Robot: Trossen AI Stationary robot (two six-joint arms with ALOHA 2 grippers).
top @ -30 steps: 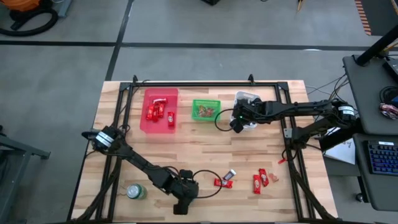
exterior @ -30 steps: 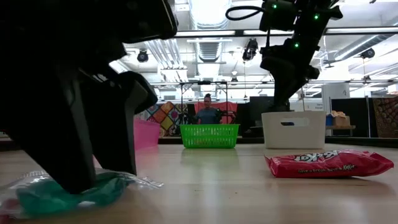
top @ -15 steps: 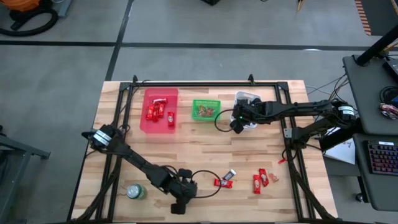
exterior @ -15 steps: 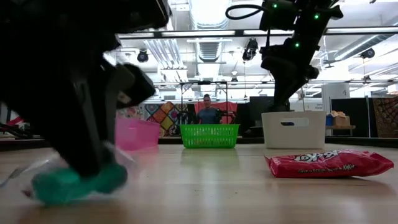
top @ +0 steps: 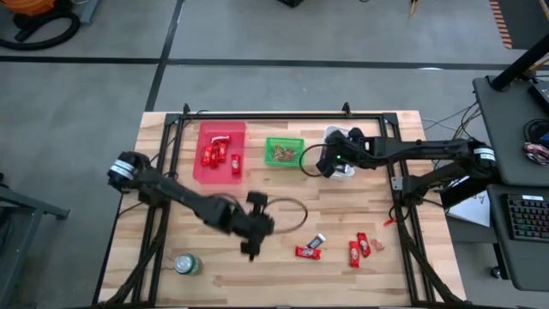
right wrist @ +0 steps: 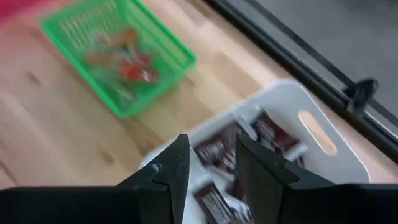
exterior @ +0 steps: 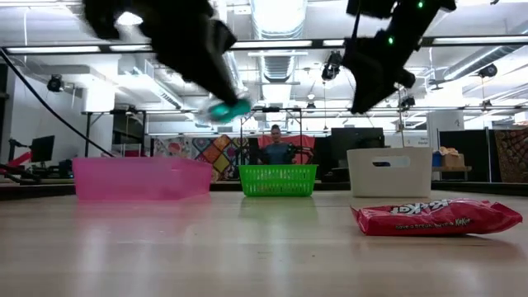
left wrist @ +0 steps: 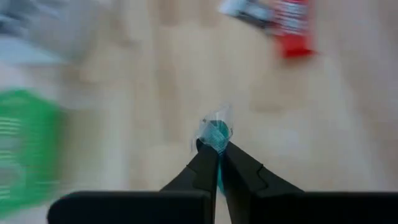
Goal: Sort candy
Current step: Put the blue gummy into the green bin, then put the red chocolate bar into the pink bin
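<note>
High view: left gripper [top: 251, 249] is over bare wood, well short of the small green mesh basket [top: 284, 152]; right gripper [top: 327, 165] is above the white plastic bin [top: 341, 135] beside that basket.
Low view: a tiny teal wrapped candy [exterior: 228, 110] hangs high above the table.
Left wrist view: fingers pressed together, pinching the teal candy.
Right wrist view: fingers [right wrist: 172, 165] spread, empty, over dark brown-and-silver wrapped candies [right wrist: 217, 151] in the bin.

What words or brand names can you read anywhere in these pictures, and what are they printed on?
"KitKat": white logo on the red wrapper lying on the table in the low view, only just legible.
Smaller white print beneath that logo: too small to read.
Dark brown wrappers in the white bin, right wrist view: light lettering, too blurred to read.
Red candies in the pink tray and the green can, high view: too small to read.
</note>
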